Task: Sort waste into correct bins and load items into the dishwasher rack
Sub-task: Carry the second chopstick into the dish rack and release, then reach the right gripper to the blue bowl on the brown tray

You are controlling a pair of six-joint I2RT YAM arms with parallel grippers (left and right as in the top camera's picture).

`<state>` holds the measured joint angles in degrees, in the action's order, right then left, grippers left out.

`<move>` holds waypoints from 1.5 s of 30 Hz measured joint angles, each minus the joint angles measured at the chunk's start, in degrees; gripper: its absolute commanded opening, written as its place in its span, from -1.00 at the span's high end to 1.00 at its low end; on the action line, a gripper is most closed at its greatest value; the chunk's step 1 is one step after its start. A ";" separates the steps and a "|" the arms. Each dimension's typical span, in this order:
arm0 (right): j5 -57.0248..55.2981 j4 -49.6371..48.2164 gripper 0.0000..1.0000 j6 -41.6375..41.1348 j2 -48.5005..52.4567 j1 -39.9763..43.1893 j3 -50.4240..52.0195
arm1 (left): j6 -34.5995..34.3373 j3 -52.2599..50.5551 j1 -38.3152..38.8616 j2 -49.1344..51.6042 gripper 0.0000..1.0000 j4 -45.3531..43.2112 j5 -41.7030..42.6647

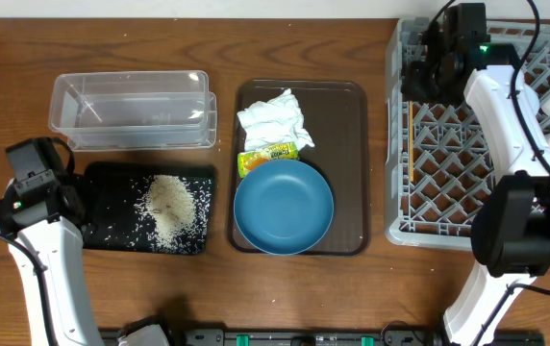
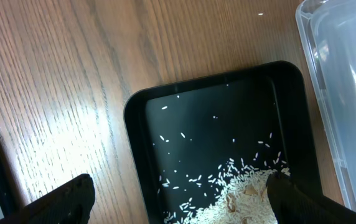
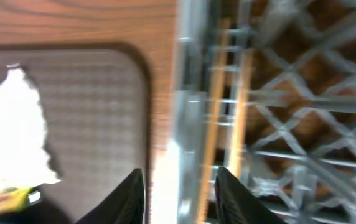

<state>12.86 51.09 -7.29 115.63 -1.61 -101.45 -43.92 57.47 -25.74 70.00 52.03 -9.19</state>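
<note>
Chopsticks (image 3: 217, 112) lie blurred inside the rack (image 3: 185, 93), under the right tool (image 3: 179, 173), jaws apart; left tool (image 2: 179, 180) gapes too.

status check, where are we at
Left fingers open by black tray. Right fingers parted at rack edge, chopsticks in rack. Nothing blocking.

Rice (image 1: 169, 207) lies in the shallow tray (image 1: 110, 192), left of the large bowl (image 1: 283, 207).
</note>
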 measured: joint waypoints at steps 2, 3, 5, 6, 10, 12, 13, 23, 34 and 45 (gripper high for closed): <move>5.46 -0.85 -0.04 0.42 -0.04 -0.22 0.00 | 0.00 0.00 0.00 -0.02 -0.82 0.00 0.00; 8.66 -1.42 -0.15 1.07 -0.09 -0.42 0.00 | 0.00 0.00 0.00 0.00 -0.82 -0.02 0.00; 14.01 -2.14 -0.38 2.14 -0.11 -1.25 0.00 | 0.00 0.00 0.00 -0.02 -0.81 0.00 0.00; 15.67 -2.36 -0.43 2.38 -0.15 -2.01 0.00 | 0.00 0.00 0.00 -0.02 -0.82 0.02 0.02; 16.68 -3.06 -0.59 3.04 -0.20 -7.04 0.00 | 0.00 0.00 0.00 0.00 -0.81 0.00 0.00; 14.03 -3.67 -0.63 2.58 -0.20 -10.71 0.00 | 0.00 0.00 0.00 -0.02 -0.82 -0.02 0.00; 11.91 -3.91 -0.66 2.12 -0.20 -12.26 0.00 | 0.00 0.00 0.00 -0.02 -0.82 0.00 0.00; -8.55 -4.15 -0.91 -3.43 -0.20 -27.43 0.00 | 0.00 0.00 0.00 -0.02 -0.81 0.00 0.00; 2.23 -1.86 -0.85 -4.66 -0.20 -37.73 0.00 | 0.00 0.02 0.00 -0.02 -0.82 0.00 0.00; -2.10 11.91 -0.67 -4.31 -0.20 -50.31 0.00 | 0.00 0.00 0.00 -0.02 -0.82 -0.02 0.00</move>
<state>10.76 63.00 -11.60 115.44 -51.92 -101.45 -43.92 57.47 -25.74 69.97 52.01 -9.19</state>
